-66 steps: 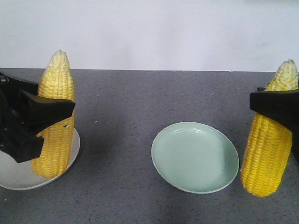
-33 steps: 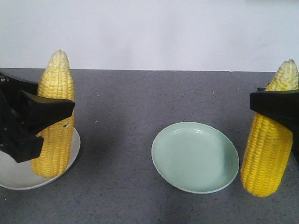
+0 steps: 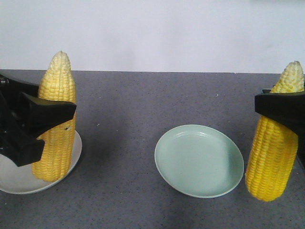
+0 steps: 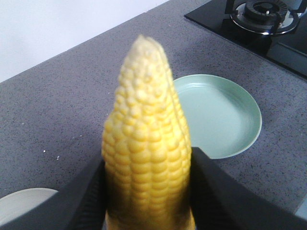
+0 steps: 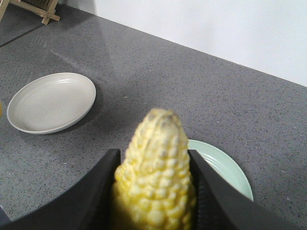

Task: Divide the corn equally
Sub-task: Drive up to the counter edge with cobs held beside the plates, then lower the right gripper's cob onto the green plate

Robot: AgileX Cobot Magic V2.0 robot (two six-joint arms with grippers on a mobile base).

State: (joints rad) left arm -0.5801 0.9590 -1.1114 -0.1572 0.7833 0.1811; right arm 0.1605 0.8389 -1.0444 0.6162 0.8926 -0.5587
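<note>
Two cobs of corn stand upright, tips up. My left gripper [image 3: 47,125] is shut on the left corn [image 3: 57,95], whose blunt end is over the right part of the white plate [image 3: 14,179]; I cannot tell whether it touches. In the left wrist view black fingers [image 4: 216,191] clamp both sides of that corn [image 4: 146,143]. My right gripper [image 3: 281,109] is shut on the right corn [image 3: 274,157], which hangs just right of the pale green plate [image 3: 198,161]. The right wrist view shows this corn [image 5: 156,177] between the fingers [image 5: 98,191], with the green plate [image 5: 230,170] behind it.
Both plates lie on a dark grey speckled counter with a white wall behind. A black gas hob [image 4: 268,24] sits beyond the green plate [image 4: 225,115] in the left wrist view. A wooden rack [image 5: 33,7] stands at the far corner past the white plate [image 5: 52,102].
</note>
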